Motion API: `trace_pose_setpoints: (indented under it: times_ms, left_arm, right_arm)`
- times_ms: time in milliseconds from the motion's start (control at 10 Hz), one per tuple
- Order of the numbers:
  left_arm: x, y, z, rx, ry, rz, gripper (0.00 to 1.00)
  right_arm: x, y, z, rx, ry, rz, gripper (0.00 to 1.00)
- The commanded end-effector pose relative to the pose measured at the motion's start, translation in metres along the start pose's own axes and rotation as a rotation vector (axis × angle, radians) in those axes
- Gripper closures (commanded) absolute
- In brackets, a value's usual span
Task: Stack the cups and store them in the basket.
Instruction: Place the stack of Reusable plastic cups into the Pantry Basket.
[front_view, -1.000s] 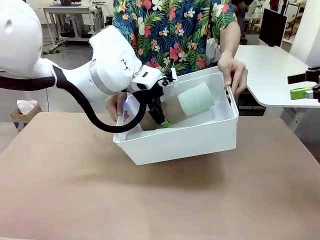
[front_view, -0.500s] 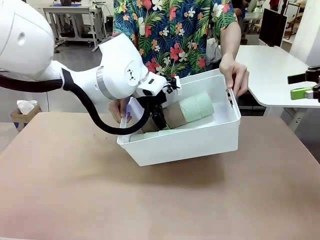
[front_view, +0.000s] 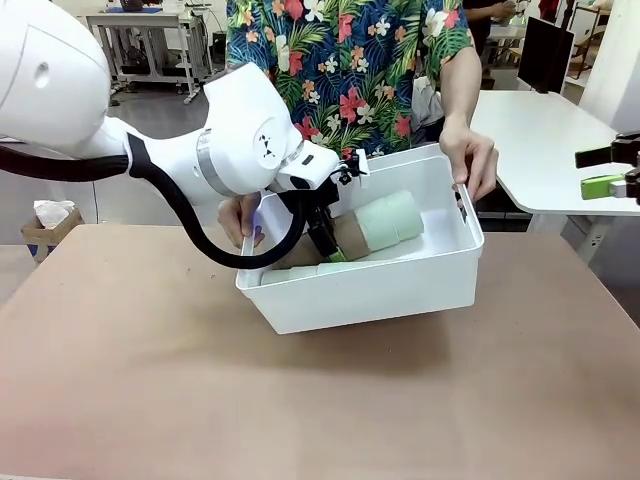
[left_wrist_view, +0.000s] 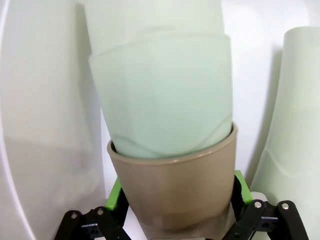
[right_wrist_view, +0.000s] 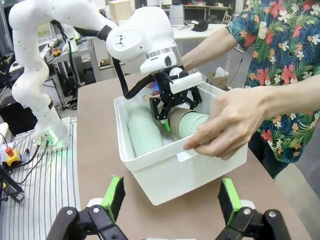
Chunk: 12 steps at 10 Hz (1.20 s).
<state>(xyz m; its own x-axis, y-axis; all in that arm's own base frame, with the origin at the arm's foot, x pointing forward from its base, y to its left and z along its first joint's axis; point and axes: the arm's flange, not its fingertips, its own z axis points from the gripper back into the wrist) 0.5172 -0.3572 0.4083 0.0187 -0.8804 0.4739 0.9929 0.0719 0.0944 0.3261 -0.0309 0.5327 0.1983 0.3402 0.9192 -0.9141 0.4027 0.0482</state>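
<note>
Front view: left gripper (front_view: 330, 247) is open around the tan cup (front_view: 345, 236) of a stack lying in the tilted basket (front_view: 380, 290). Right gripper (right_wrist_view: 170, 200) spread, idle. Backing out may roll the stack.

Mint cups (front_view: 390, 220) nest in a tan cup (left_wrist_view: 175, 190); white basket (front_view: 400, 290); floral shirt (front_view: 340, 60).

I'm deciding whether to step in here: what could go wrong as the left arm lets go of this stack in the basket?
1. The basket is tilted, held up by the person's hands; released cups may roll.
2. The left gripper is open around the tan cup low between basket wall and a lying mint stack; withdrawing may snag.
3. The mint cups could slip out.
</note>
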Motion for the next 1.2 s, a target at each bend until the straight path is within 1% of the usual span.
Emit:
trace_pose_setpoints:
  times_ms: [0,300,400,600,800,900,1000,1100]
  left_arm:
    - [0.000,-0.012,0.043,-0.027,-0.041,-0.021,0.00]
    - [-0.004,-0.027,0.114,-0.043,-0.119,-0.032,0.00]
    - [-0.010,-0.030,0.137,-0.055,-0.143,-0.023,0.00]
    - [-0.031,-0.038,0.195,-0.079,-0.232,0.006,0.00]
    - [-0.070,-0.045,0.256,-0.094,-0.327,0.019,0.00]
    - [-0.095,-0.050,0.283,-0.075,-0.369,0.023,0.00]
    - [-0.124,-0.055,0.313,-0.065,-0.388,0.016,0.00]
    - [-0.153,-0.058,0.331,-0.065,-0.424,0.023,0.00]
  right_arm:
    - [0.003,-0.002,-0.002,-0.003,-0.028,0.015,0.00]
    - [0.003,-0.002,-0.002,-0.003,-0.028,0.015,0.00]
    - [0.003,-0.002,-0.002,-0.003,-0.028,0.015,0.00]
    - [0.003,-0.002,-0.002,-0.003,-0.028,0.015,0.00]
    - [0.003,-0.002,-0.002,-0.003,-0.028,0.015,0.00]
    - [0.003,-0.002,-0.002,-0.003,-0.028,0.015,0.00]
    - [0.003,-0.002,-0.002,-0.003,-0.028,0.015,0.00]
    - [0.003,-0.002,-0.002,-0.003,-0.028,0.015,0.00]
